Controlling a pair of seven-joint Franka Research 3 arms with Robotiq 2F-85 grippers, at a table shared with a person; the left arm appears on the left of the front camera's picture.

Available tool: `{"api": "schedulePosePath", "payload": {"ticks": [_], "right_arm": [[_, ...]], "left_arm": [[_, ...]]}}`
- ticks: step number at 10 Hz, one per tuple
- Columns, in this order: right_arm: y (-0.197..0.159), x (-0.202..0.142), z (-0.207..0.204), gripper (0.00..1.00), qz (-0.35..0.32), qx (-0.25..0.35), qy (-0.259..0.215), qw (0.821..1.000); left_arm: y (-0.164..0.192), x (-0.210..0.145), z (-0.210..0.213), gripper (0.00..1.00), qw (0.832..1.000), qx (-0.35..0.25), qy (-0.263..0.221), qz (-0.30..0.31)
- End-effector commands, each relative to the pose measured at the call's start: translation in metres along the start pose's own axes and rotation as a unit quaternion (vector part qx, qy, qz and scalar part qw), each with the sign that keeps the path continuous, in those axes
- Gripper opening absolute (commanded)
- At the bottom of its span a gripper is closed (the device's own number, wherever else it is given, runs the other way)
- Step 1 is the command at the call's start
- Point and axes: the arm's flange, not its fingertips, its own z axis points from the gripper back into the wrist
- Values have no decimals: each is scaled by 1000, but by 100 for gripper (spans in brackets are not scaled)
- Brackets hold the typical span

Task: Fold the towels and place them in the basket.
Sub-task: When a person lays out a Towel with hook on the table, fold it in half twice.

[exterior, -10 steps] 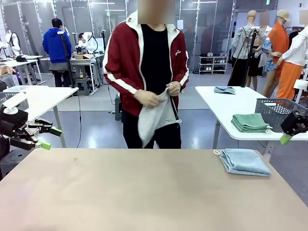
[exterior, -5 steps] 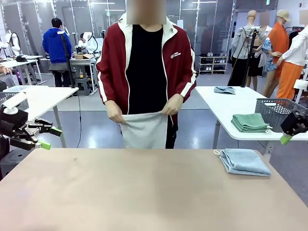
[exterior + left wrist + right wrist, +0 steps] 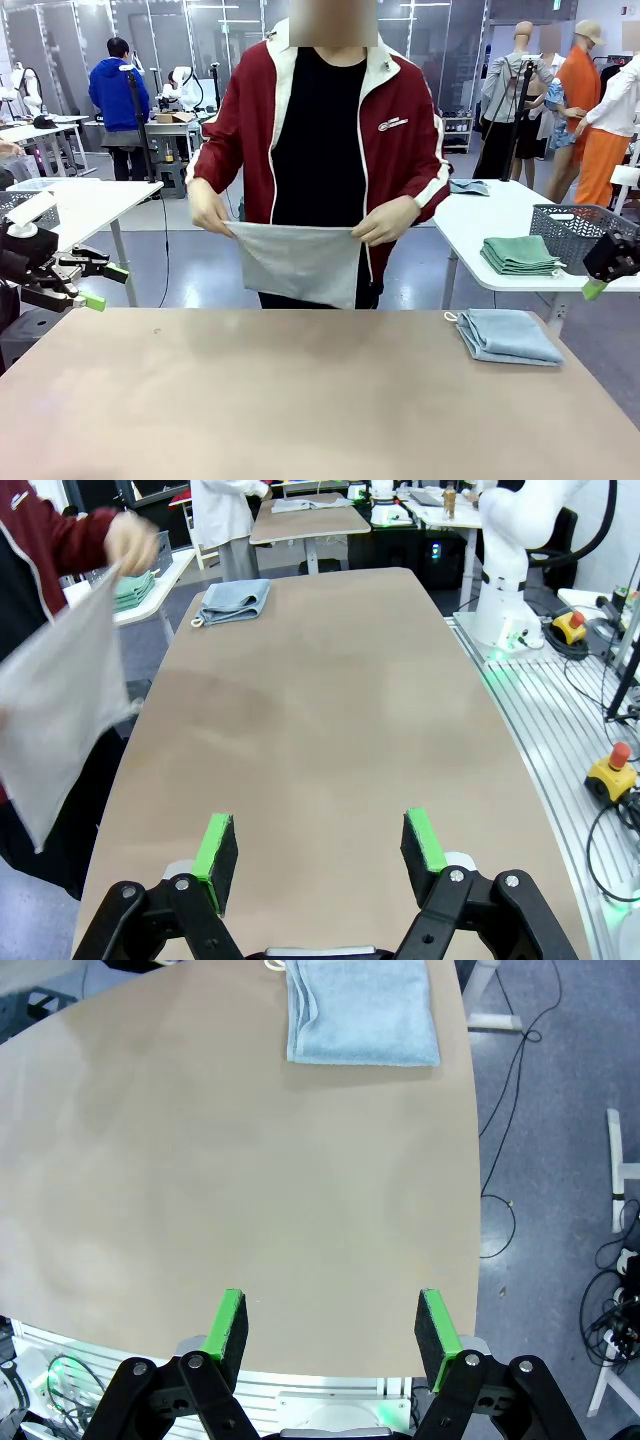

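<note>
Shows basket, contents hidden, cream towel stretched crosswise between a person's hands, blue towel folded on table, left end effector and right end effector wide, empty.

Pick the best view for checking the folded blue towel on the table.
Front view: the blue towel lies whole, folded, near the far right corner of the table. Right wrist view shows the towel larger but cropped by the top edge. Left wrist view shows it small and far off.
</note>
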Motion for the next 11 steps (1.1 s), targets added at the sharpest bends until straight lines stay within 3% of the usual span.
{"api": "schedulePosePath", "payload": {"ticks": [1, 11], "right_arm": [[-1, 4, 1, 84, -3, -3, -3, 1000], [-1, 4, 1, 84, -3, -3, -3, 1000]], "left_arm": [[-3, 2, 0, 84, 1000, 1, -3, -1], [-3, 2, 0, 84, 1000, 1, -3, -1]]}}
